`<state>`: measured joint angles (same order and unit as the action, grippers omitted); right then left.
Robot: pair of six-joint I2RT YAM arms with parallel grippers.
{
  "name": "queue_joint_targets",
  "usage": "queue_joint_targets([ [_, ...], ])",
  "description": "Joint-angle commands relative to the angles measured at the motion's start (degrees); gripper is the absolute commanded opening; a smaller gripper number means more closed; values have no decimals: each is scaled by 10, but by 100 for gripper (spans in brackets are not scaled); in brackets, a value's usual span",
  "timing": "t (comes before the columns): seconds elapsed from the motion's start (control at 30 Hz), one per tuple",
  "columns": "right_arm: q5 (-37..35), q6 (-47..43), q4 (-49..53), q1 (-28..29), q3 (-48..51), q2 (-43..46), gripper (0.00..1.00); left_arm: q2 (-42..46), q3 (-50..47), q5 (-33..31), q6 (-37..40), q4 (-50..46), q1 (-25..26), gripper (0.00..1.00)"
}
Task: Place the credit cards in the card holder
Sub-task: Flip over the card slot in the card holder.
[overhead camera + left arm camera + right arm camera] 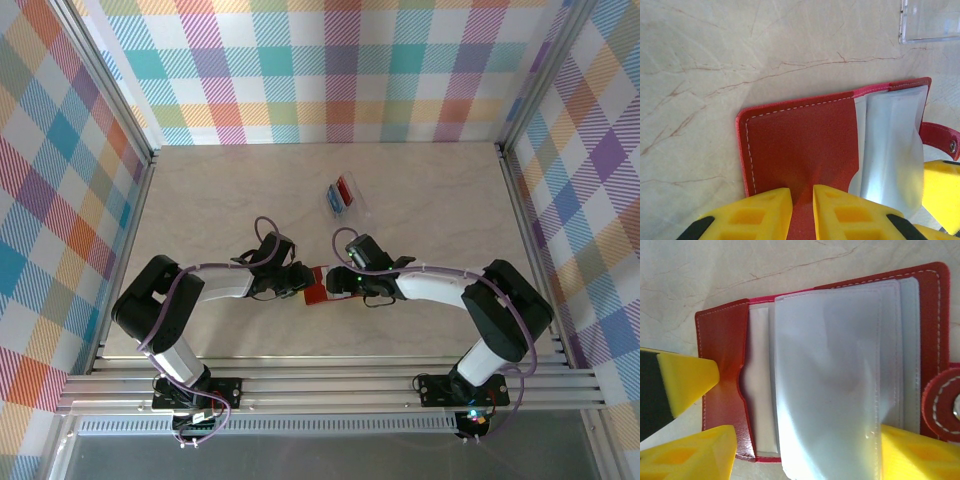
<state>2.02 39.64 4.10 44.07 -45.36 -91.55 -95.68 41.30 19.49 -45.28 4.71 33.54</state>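
Left fingers [765, 215] grip card holder [800, 145] | right fingers [690, 455] released — credit cards [343, 193] in clear case [356, 210]

Marbled beige table [200, 200]; open red card holder [316, 293], clear case [343, 197] on it.

The card holder [800, 140] is red with white stitching and pale grey-white sleeves, the left gripper's fingers [762, 212] yellow, the table [220, 200] beige with reddish-brown veins, the walls [340, 70] pastel plaid.
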Motion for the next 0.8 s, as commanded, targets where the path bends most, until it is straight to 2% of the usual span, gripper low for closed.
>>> queue_joint_targets([
  [0.0,27,-6,-32,8,-3,12,68,-53,-19,-34,2,-53,-2,23],
  [0.33,82,-21,-86,24,-58,-45,65,-28,-16,3,-2,-49,-11,24],
  [0.77,151,-12,-151,24,-80,-129,70,93,-62,62,-16,-60,-100,39],
])
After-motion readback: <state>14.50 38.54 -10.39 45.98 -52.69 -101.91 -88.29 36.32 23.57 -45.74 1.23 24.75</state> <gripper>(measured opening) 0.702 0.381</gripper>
